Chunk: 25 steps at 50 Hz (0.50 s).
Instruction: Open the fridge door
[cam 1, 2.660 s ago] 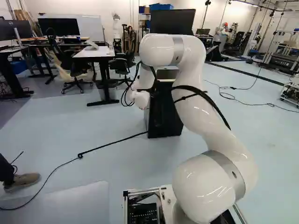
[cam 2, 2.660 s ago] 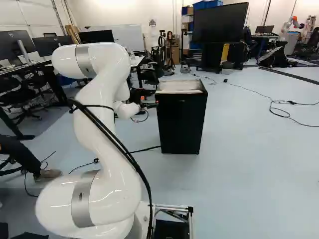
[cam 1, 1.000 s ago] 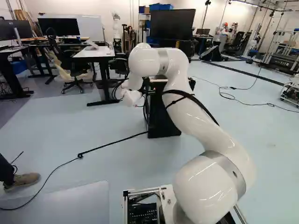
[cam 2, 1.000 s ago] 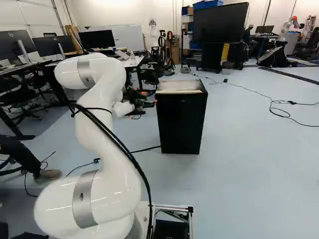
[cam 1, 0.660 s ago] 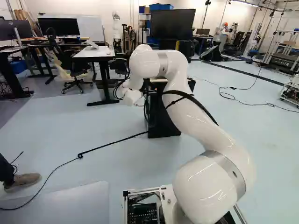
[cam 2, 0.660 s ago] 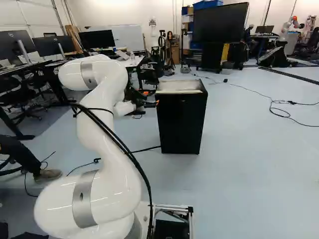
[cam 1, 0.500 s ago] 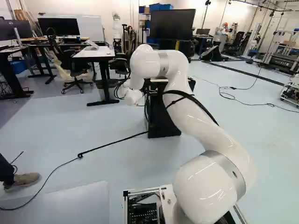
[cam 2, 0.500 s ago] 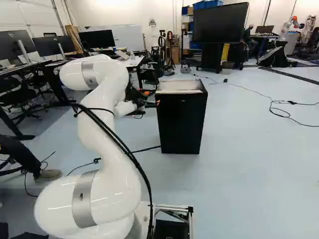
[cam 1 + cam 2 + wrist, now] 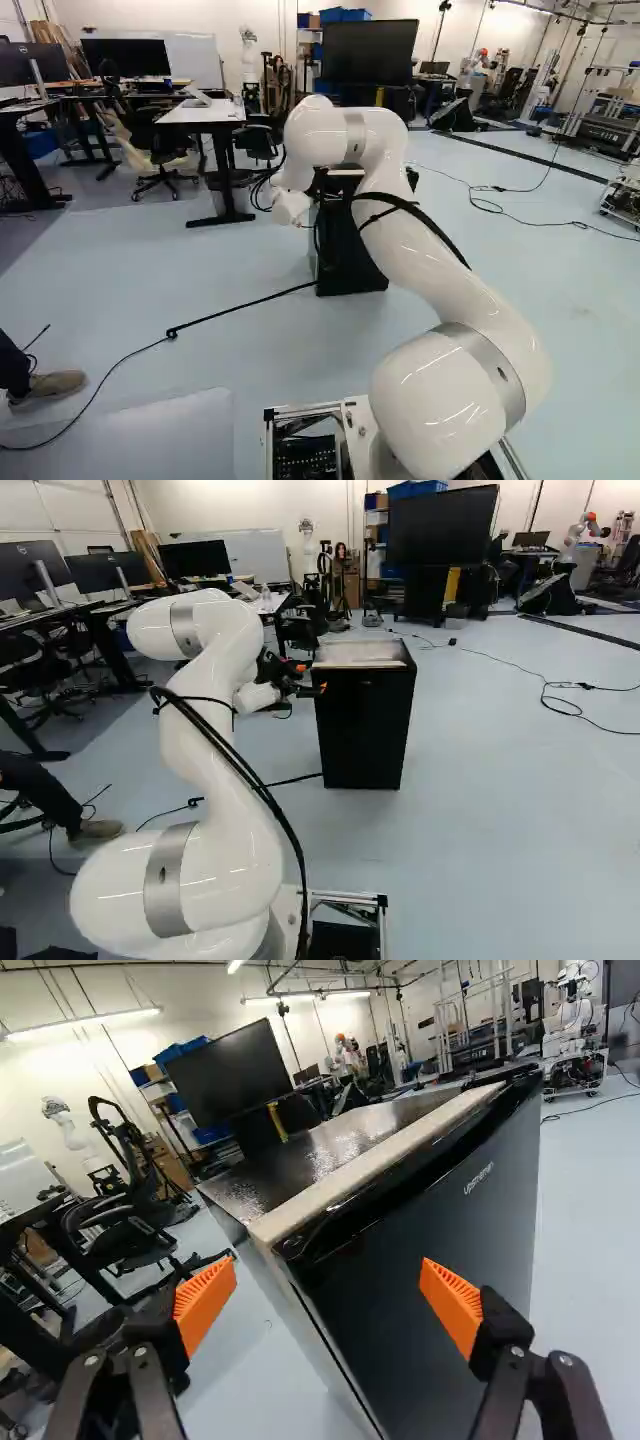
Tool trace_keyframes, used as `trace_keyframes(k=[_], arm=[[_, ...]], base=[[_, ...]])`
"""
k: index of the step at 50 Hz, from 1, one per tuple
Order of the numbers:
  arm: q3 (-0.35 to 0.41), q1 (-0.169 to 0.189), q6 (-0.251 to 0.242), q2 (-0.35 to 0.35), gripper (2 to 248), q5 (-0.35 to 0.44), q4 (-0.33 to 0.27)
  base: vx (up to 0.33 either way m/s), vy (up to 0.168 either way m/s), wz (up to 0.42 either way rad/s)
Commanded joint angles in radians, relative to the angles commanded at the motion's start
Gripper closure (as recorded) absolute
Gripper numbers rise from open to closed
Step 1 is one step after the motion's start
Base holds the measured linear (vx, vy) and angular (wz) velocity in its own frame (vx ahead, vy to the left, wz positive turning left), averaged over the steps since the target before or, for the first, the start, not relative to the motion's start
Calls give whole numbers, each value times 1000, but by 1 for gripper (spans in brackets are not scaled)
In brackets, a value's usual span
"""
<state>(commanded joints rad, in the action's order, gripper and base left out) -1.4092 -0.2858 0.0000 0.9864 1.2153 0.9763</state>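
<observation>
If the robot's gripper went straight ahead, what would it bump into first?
Probably the black fridge door, near its top corner, because that is what the open gripper points at. How close it is, I can't tell for sure.

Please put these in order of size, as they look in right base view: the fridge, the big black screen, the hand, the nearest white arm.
1. nearest white arm
2. fridge
3. big black screen
4. hand
</observation>
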Motion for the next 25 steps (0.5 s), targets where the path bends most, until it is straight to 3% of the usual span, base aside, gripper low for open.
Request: trace_keyframes(k=[25], arm=[[-1, 16, -11, 0, 3, -30, 1]], base=[[0, 0, 0]])
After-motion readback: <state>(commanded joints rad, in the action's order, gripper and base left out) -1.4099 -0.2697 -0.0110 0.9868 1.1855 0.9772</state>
